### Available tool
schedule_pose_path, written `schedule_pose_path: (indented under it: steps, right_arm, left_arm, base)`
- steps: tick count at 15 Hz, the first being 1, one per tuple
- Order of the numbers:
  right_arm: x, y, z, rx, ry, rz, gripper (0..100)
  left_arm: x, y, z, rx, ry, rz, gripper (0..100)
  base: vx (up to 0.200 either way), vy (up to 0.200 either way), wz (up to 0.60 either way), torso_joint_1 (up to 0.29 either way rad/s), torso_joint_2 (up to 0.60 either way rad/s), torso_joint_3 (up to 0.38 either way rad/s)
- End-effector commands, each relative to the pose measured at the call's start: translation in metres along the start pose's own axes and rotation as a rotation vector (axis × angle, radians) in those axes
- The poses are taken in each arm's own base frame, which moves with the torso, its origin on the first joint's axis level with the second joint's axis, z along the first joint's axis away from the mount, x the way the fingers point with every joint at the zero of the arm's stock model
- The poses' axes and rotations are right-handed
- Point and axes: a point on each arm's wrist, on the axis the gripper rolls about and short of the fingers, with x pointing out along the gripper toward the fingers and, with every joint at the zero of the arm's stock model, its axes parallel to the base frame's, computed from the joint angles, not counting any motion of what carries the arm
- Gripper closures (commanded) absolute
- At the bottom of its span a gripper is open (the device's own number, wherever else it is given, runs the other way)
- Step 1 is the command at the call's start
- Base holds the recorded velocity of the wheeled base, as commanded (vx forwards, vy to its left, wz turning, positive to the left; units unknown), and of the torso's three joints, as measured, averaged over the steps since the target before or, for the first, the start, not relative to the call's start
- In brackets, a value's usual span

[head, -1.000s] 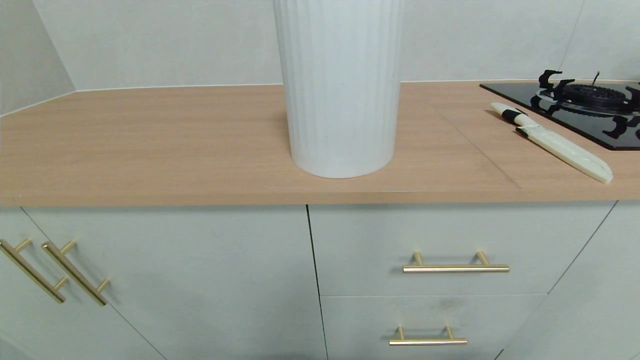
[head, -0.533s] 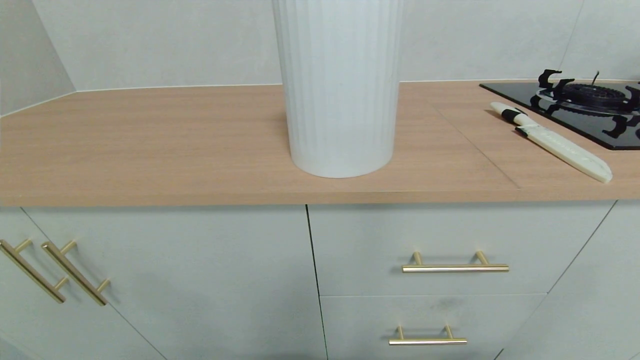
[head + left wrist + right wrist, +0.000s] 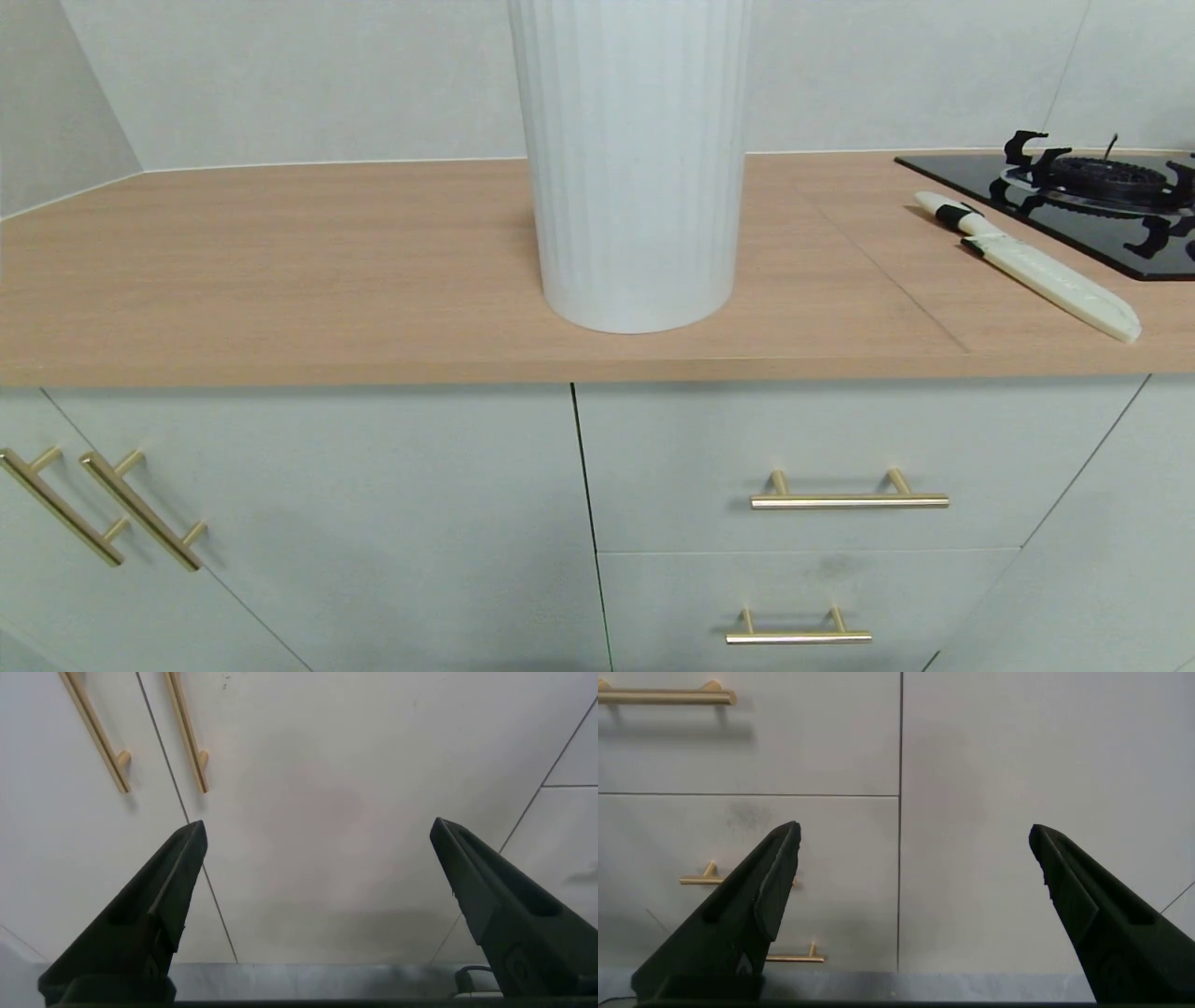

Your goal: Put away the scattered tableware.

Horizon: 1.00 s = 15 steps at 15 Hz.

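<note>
White ribbed container is stood upright on the worktop, mid-width, close to the front edge; its top is cut off by the frame. A cream knife with a black band on the handle is laid flat toward the worktop's right end, just beside the front-left edge of the black glass hob, tip angled toward the front edge. Knife and container are well apart.

Left gripper is held with fingers spread wide, nothing between them, faced at a cabinet door with two brass door handles.

Right gripper is likewise spread wide and empty, faced at the drawer fronts with brass drawer handles.

Both drawers are shut below the worktop.
</note>
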Motion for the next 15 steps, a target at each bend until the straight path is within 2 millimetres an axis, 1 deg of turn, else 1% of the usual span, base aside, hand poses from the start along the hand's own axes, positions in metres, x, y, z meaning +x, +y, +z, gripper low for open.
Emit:
schedule_pose_path:
  steps: [1, 4, 15]
  right_arm:
    - [0.0001, 0.0000, 0.0001, 0.000, 0.001, 0.000, 0]
    - [0.0001, 0.0000, 0.0001, 0.000, 0.001, 0.000, 0]
    - [0.0000, 0.0000, 0.0003, 0.000, 0.001, 0.000, 0]
  left_arm:
    - [0.0000, 0.0000, 0.0000, 0.000, 0.000, 0.001, 0]
    - [0.0000, 0.0000, 0.0000, 0.000, 0.000, 0.000, 0]
    - [0.0000, 0.0000, 0.0000, 0.000, 0.000, 0.000, 0]
  base:
    - [0.000, 0.000, 0.00, 0.056, -0.23, -0.183]
    - [0.000, 0.000, 0.00, 0.066, -0.25, -0.269]
    - [0.000, 0.000, 0.00, 0.182, -0.49, -0.291]
